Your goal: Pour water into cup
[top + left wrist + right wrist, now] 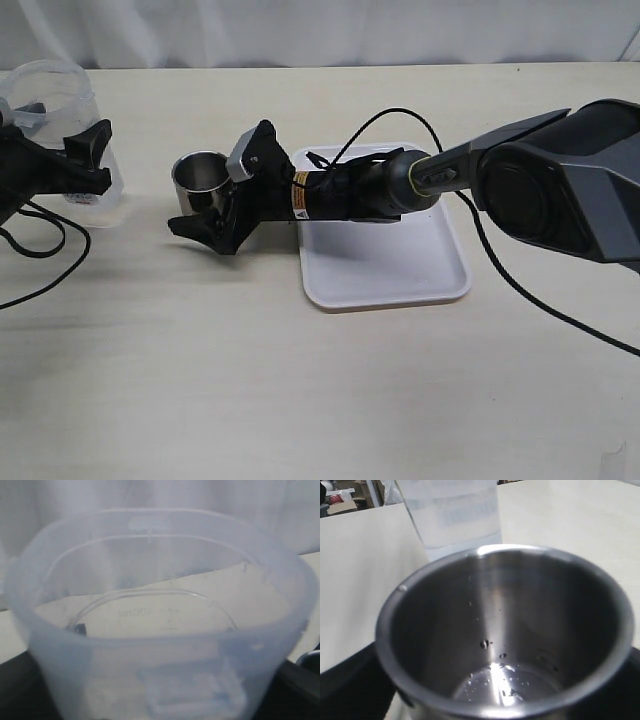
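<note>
Pouring cleanly from here depends on closing the gap first. The container (60,120) is at the far left of the exterior view, clamped between the fingers of the left gripper (100,157). The cup (198,178) is upright near the white tray (385,270), with bare table (300,400) between the two vessels.

The right gripper (218,185) has its fingers on either side of the cup. Judging by the right wrist view, they are still closing around it, so it is not yet clamped on or able to steady the cup.

The water (452,537) is hard to make out through the clear plastic. Only a few droplets (485,643) show inside the cup, so the pour itself is judged not yet begun.

The left arm should carry the container level until its lip is over the cup's mouth. It should then tilt slowly, with the lip low and close to the rim. The container's mouth is wider than the cup, so a fast tip would likely spill. The right arm should hold the cup upright and unmoving.
</note>
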### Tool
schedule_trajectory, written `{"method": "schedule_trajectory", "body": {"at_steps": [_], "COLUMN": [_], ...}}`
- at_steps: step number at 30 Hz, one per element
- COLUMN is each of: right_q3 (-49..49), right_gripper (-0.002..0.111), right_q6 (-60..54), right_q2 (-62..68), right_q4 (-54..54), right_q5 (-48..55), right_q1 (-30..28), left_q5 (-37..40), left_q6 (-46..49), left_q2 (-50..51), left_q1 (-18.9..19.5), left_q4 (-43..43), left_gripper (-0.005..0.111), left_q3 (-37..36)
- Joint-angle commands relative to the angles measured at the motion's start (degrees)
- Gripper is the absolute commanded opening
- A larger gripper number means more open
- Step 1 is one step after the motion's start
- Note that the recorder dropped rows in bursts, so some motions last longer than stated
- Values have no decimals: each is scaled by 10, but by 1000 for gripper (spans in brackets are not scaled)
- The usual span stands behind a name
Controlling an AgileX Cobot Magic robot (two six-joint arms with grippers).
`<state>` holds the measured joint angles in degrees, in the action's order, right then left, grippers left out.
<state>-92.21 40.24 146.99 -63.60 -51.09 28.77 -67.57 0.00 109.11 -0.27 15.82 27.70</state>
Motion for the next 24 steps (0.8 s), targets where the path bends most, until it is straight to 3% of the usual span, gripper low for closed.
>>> {"method": "schedule_trajectory", "body": {"at_steps": [1,5,7,18,22,24], "right_q3": [-4,-4,-4,-4,-4,-4], "right_gripper": [62,37,31,30,5,4], "right_q6": [-3,-3,-3,-19,-19,-19], "right_q2": [1,1,1,1,1,1], "right_q4": [30,34,34,34,34,42], "right_q5": [3,3,3,3,3,3], "right_q1": [0,0,0,0,0,0], "left_q5": [-24,-24,-24,-24,-24,-24], "left_q6": [-4,-4,-4,-5,-5,-5], "left_q2": [0,0,0,0,0,0], "left_q1": [-1,-1,-1,-1,-1,-1], "left_q4": [-1,-1,-1,1,1,1], "left_gripper": [0,0,0,0,0,0], "left_q3": [5,5,5,5,5,5]}}
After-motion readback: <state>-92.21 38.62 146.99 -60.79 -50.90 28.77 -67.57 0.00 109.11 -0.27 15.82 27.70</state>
